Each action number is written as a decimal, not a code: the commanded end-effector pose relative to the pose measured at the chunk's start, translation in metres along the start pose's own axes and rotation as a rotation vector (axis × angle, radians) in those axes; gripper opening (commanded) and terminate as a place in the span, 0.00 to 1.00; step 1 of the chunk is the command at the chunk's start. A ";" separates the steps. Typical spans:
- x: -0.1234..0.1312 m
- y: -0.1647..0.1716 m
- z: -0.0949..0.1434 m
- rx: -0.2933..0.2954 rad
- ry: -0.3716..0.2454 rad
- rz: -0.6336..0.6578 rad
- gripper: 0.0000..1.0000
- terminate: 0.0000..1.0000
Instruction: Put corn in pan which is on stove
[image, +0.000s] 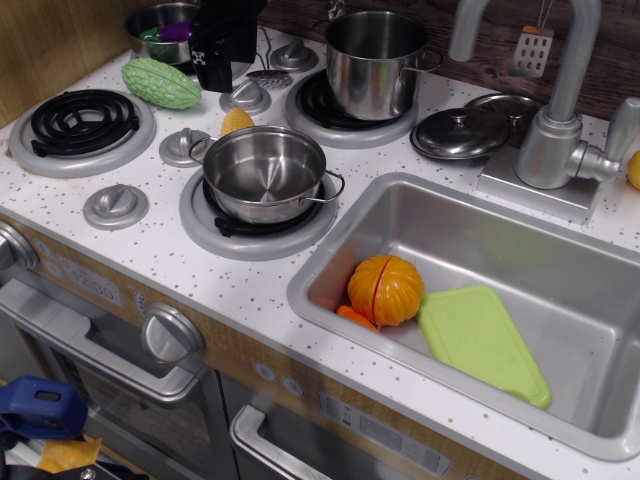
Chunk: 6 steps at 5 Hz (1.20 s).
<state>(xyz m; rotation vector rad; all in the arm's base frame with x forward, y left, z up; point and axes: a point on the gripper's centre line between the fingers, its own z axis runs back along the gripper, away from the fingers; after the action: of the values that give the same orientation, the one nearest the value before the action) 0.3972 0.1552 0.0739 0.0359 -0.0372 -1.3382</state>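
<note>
On the white speckled stove (150, 235), a black coil burner (83, 122) sat at the far left, with the bumpy green gourd (161, 83) just beyond it at about two o'clock. The dark hand (224, 45) hung at the back edge beside a small steel bowl (165, 28); whether its fingers were spread or pressed together could not be told. The corn (236, 121) lay on the table between the knobs, just at eleven o'clock of the pan (265, 173), which rested empty on the front burner. A taller steel pot (376, 62) stood at one o'clock of the pan. Further right, a lid (460, 132) lay near the faucet (556, 110), and the sink (560, 260) held an orange pumpkin (385, 289) touching a green board (482, 343).
</note>
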 end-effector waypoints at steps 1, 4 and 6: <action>0.000 0.000 0.000 0.000 0.000 0.000 1.00 0.00; -0.010 0.012 -0.025 0.012 -0.051 -0.041 1.00 0.00; -0.012 0.013 -0.037 0.005 -0.082 -0.041 1.00 0.00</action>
<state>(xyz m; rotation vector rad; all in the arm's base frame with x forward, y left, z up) 0.4035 0.1637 0.0180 -0.0703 -0.0914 -1.3801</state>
